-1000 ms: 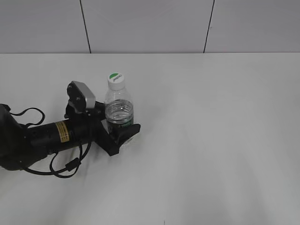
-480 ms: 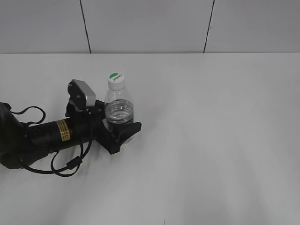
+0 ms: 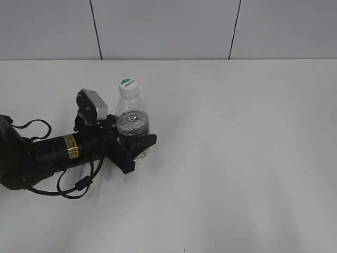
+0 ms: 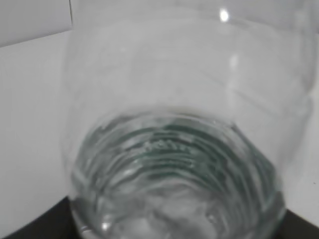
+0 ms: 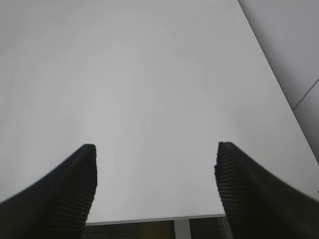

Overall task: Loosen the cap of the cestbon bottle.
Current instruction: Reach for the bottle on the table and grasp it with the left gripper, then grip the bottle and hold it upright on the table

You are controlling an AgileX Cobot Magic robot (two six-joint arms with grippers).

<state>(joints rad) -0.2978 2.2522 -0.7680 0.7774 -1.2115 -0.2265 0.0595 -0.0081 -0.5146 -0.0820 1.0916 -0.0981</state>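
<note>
The clear cestbon bottle (image 3: 132, 124) stands upright at the left of the white table, its dark green label band low on the body. Its white cap (image 3: 127, 86) with a green half-disc sits on the neck. My left gripper (image 3: 135, 149) is shut on the bottle's lower body, the black arm lying along the table from the left. In the left wrist view the bottle (image 4: 174, 149) fills the frame and the jaws are almost hidden. My right gripper (image 5: 155, 174) is open and empty over bare table; it does not show in the exterior view.
The white table (image 3: 237, 158) stretches to the right of the bottle. A grey panelled wall (image 3: 168, 26) stands behind it. The right wrist view shows the table's edge (image 5: 149, 219) just under the jaws. A black cable (image 3: 68, 190) loops beside the left arm.
The bottle, held in my left gripper, has shifted slightly to the left and a little up; the cap has moved with it. The right arm stays out of the exterior view.
</note>
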